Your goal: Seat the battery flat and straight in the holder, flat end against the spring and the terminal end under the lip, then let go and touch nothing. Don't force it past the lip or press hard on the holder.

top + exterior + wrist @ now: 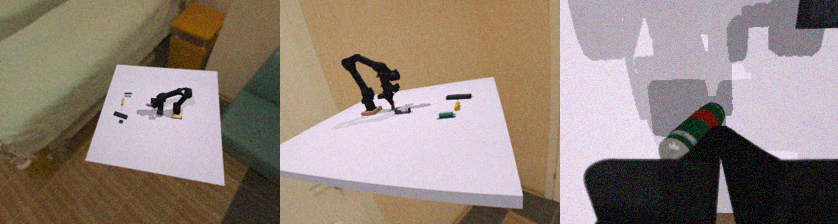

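The green battery (393,105) (705,119) with a red band stands about upright on the table in the exterior view. In the wrist view it slants across the picture, its silver end toward the left finger, which partly overlaps it. My gripper (160,113) (391,103) (719,132) is shut with nothing between its fingertips, low beside the battery. Whether a finger touches the battery I cannot tell. The dark holder (150,105) (403,111) (817,14) lies close by, cut off at the wrist view's top right corner. No battery shows in its visible part.
A long black block (121,115) (459,96), a yellow-handled tool (123,101) (456,106) and a green piece (128,93) (445,114) with blue beneath lie farther out on the white table (155,151) (415,154). A small black item (121,121) lies near the block.
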Controlling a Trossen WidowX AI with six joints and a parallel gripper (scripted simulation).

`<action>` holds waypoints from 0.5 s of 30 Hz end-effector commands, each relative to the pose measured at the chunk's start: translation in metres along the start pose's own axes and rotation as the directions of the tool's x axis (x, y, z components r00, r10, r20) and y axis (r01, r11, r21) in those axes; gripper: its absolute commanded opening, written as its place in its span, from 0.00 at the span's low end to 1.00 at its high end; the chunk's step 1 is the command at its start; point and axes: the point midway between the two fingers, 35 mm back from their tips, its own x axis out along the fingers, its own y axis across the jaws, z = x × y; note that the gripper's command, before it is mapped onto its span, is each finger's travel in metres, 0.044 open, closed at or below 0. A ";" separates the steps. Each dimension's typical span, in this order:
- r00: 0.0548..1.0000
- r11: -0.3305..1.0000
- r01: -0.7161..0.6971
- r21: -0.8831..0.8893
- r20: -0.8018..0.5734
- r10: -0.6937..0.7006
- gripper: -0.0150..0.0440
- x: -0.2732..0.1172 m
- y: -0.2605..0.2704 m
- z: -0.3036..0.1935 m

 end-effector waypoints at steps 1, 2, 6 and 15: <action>1.000 1.000 0.001 0.002 0.001 -0.001 0.25 0.000 0.005 0.000; 1.000 1.000 0.001 0.002 0.001 -0.001 0.25 0.000 0.007 0.000; 1.000 1.000 0.000 0.002 0.001 0.000 0.25 0.000 0.014 -0.001; 1.000 1.000 0.000 0.002 0.001 0.000 0.25 0.000 0.026 -0.003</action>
